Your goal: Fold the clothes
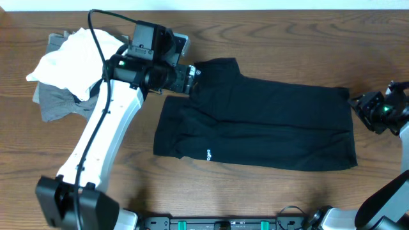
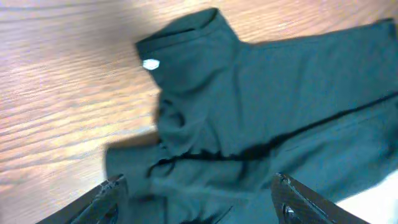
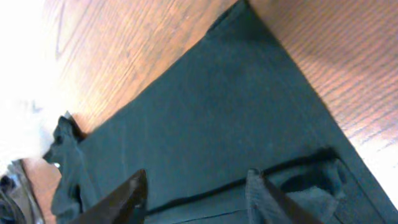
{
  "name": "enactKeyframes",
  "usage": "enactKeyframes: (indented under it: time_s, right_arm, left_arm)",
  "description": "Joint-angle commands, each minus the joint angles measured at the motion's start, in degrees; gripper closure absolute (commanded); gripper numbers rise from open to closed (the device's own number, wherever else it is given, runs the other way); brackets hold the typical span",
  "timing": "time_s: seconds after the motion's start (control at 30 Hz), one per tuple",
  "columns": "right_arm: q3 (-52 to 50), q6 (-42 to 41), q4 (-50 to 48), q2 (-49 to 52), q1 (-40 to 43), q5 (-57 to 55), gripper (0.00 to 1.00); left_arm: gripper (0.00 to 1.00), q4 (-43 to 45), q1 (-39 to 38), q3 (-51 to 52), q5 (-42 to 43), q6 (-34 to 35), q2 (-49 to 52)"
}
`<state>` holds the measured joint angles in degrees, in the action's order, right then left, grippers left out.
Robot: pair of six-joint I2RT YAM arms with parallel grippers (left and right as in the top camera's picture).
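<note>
Overhead: black shirt (image 1: 255, 121) edge beside right claw (image 1: 355, 105)

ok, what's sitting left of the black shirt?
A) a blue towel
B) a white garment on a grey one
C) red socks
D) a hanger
B: a white garment lies on top of a grey garment, just past the collar end of the shirt.

left pincer (image 2: 199, 205) spread wide, tilted downward; right pincer (image 3: 196, 196) jaws apart, tilted downward.
</note>
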<state>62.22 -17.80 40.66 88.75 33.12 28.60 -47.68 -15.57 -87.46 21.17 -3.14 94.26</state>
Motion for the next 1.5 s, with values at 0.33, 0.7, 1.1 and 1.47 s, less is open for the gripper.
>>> enactKeyframes:
  time_s: [0.33,0.7,1.1,1.47]
  right_arm:
    - [3.74,5.29,11.06,-0.79,-3.58,-1.18,0.43]
    - [3.74,7.21,12.90,-0.79,-3.58,-1.20,0.43]
    - [3.74,8.68,12.90,-0.79,-3.56,-1.66,0.44]
    - [3.72,7.54,7.65,-0.72,-3.58,-7.37,0.48]
  left_arm:
    - [0.24,-2.73,0.66,-28.68,5.18,-4.33,33.81]
    - [0.25,9.31,2.12,-29.27,2.23,-5.44,44.17]
    - [0.40,11.54,1.36,-27.78,2.43,-5.40,47.71]
    - [0.94,7.89,0.76,-28.46,5.35,-5.16,45.42]
